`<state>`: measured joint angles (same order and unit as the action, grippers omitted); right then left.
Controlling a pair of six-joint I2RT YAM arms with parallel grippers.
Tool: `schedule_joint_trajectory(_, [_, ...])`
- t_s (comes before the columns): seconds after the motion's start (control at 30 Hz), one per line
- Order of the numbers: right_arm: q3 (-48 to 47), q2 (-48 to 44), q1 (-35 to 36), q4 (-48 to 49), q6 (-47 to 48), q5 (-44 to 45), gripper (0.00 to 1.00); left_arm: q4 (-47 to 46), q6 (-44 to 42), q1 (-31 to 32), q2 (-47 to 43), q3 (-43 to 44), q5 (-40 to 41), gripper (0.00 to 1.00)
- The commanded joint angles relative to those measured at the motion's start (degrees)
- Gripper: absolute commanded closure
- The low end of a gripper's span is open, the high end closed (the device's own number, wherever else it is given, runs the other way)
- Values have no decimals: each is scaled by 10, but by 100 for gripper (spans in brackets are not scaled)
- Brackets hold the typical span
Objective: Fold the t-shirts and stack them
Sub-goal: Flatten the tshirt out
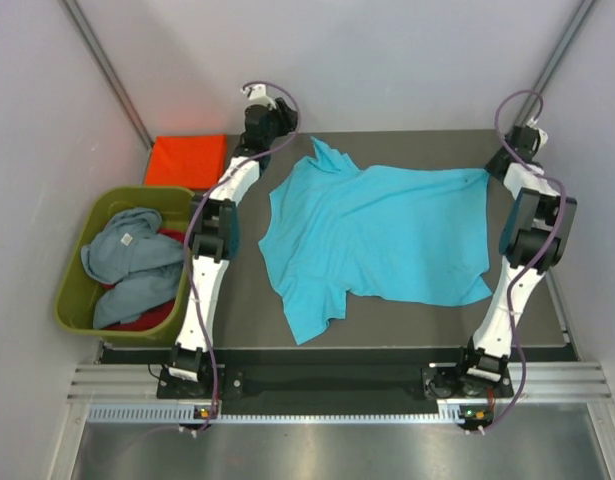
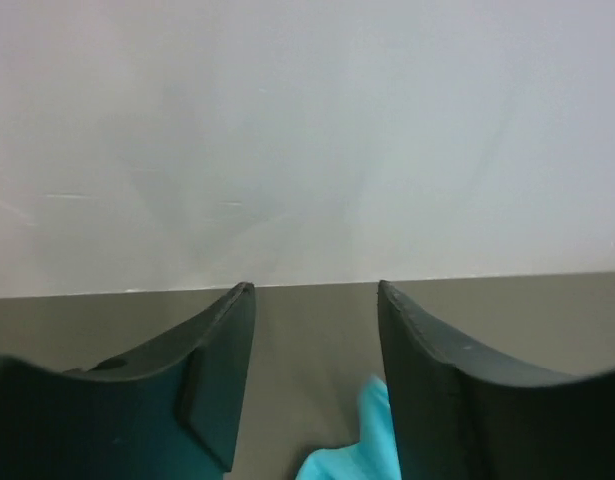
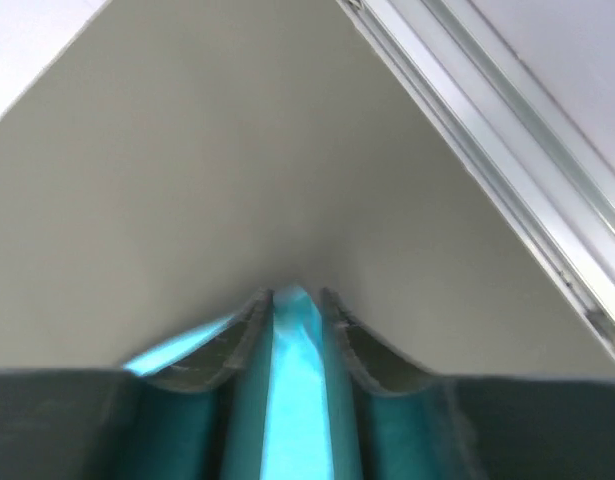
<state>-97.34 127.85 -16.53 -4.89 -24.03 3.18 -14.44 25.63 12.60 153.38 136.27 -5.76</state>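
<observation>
Though rumpled, soft turquoise t-shirt [image 1: 377, 235], mostly flat

Bright, plain, no print: turquoise t-shirt [image 1: 377, 235]. Solid, plain: orange-red t-shirt [image 1: 187, 160]. Muted, plain, small white tag: grey-blue t-shirt [image 1: 132, 250]. Deep colour, edges only showing: red t-shirt [image 1: 152, 318]. Olive-green: tub [image 1: 77, 300]. Dark grey-brown, matte: counter [image 1: 245, 300]. White links, black joints: arms [image 1: 212, 260]. Purple: cables [image 1: 516, 95]. Black fingers: left gripper [image 2: 315, 290], right gripper [image 3: 295, 293]. Pale grey-white: walls [image 1: 387, 60].

Bright even light, soft shadows, blurry foreground
</observation>
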Motion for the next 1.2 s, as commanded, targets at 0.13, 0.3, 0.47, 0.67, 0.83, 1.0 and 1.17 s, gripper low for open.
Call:
schedule_joint_trajectory(0.13, [-173, 28, -2, -207, 32, 39, 59, 85, -40, -12, -95, 1, 43, 31])
schedule_joint_trajectory(0.3, [-106, -51, -3, -278, 41, 54, 54, 132, -25, -12, -224, -131, 28, 30])
schedule_joint_trajectory(0.47, [88, -193, -3, -278, 20, 0, 52, 278, -19, -7, -310, -230, -28, 30])
schedule_joint_trajectory(0.67, [290, -368, 21, -275, -8, -120, 51, 433, -35, 1, -440, -395, -9, 36])
schedule_joint_trajectory(0.83, [363, -501, 62, -327, 18, -136, 50, 513, -37, 1, -489, -489, 35, 42])
schedule_joint_trajectory(1.0, [405, -569, 109, -362, 14, -139, 50, 563, 2, 1, -484, -537, 75, 52])
schedule_joint_trajectory(1.17, [430, -589, 106, -406, 16, -132, 50, 551, 64, 0, -484, -595, 38, 60])
